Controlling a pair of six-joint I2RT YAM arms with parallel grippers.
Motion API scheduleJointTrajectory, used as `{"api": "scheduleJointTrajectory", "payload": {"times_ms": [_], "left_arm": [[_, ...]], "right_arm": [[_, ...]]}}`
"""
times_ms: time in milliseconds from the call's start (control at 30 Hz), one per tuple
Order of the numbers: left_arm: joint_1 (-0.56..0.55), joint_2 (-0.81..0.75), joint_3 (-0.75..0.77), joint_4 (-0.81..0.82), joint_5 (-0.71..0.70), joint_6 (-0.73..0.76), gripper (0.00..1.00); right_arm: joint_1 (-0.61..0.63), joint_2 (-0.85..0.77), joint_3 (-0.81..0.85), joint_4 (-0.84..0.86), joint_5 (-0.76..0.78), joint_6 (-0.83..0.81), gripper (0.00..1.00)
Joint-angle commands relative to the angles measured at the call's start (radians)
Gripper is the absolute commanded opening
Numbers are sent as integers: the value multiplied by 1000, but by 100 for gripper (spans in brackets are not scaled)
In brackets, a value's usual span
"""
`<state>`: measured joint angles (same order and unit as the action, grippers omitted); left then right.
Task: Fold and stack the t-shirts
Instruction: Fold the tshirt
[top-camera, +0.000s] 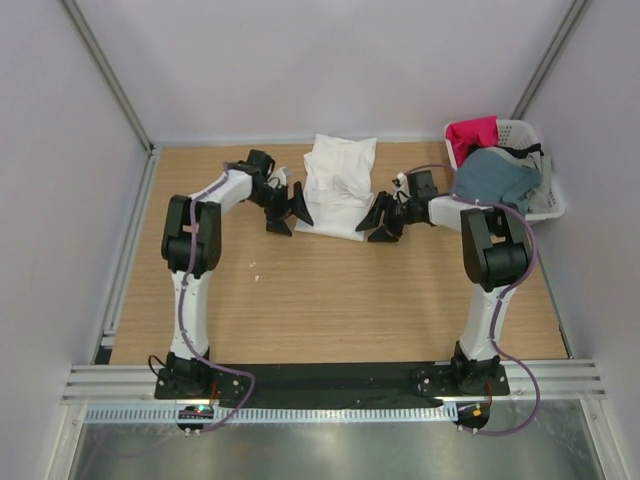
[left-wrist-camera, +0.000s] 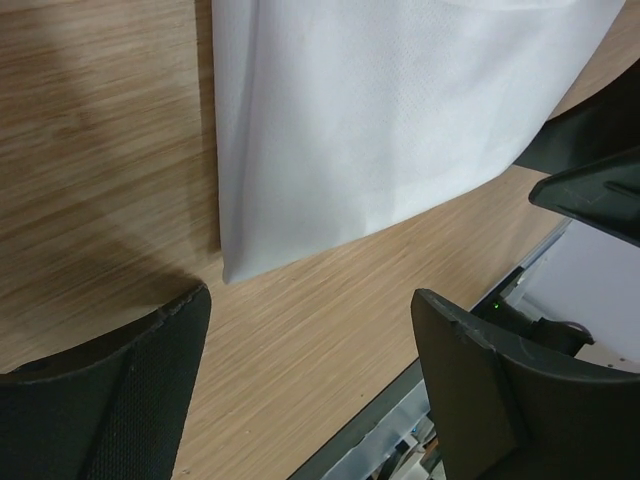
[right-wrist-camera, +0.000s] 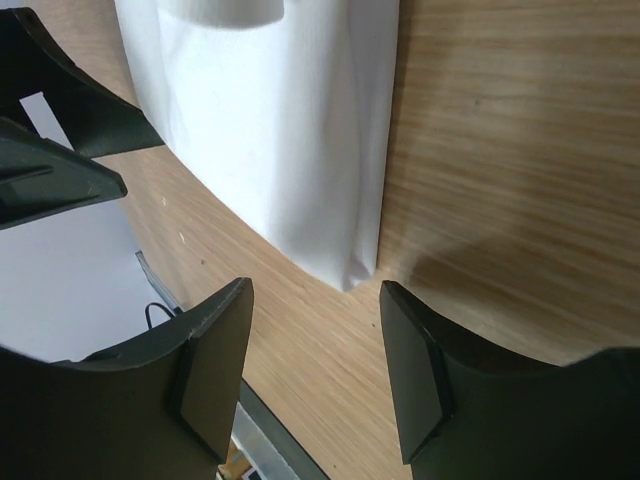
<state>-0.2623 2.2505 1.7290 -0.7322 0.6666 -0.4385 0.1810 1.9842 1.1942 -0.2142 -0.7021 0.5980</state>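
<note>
A white t-shirt (top-camera: 335, 185) lies folded on the far middle of the wooden table. Its near left corner shows in the left wrist view (left-wrist-camera: 340, 130) and its near right corner in the right wrist view (right-wrist-camera: 290, 130). My left gripper (top-camera: 286, 215) is open and empty just left of the shirt's near edge. My right gripper (top-camera: 380, 220) is open and empty just right of it. A red-pink t-shirt (top-camera: 470, 135) and a slate blue t-shirt (top-camera: 495, 175) lie bunched in the white basket (top-camera: 553, 200).
The basket stands at the far right corner against the wall. The opposite gripper shows in each wrist view, the right one (left-wrist-camera: 590, 160) and the left one (right-wrist-camera: 50, 130). Metal rails run along the table's left and near edges.
</note>
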Motion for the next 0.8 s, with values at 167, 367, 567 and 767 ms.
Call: {"api": "scheduleJointTrajectory", "payload": {"times_ms": [167, 367, 567, 767], "left_arm": [[-3, 61, 29, 47, 16, -9, 75], [-3, 90, 35, 60, 31, -22, 51], [-2, 75, 9, 68, 34, -22, 20], [-3, -12, -65, 67, 51, -35, 0]], "right_arm": [[14, 53, 48, 36, -4, 20, 57], [26, 67, 54, 44, 1, 16, 49], [31, 74, 67, 24, 22, -12, 23], [20, -28, 36, -43, 50, -62, 12]]}}
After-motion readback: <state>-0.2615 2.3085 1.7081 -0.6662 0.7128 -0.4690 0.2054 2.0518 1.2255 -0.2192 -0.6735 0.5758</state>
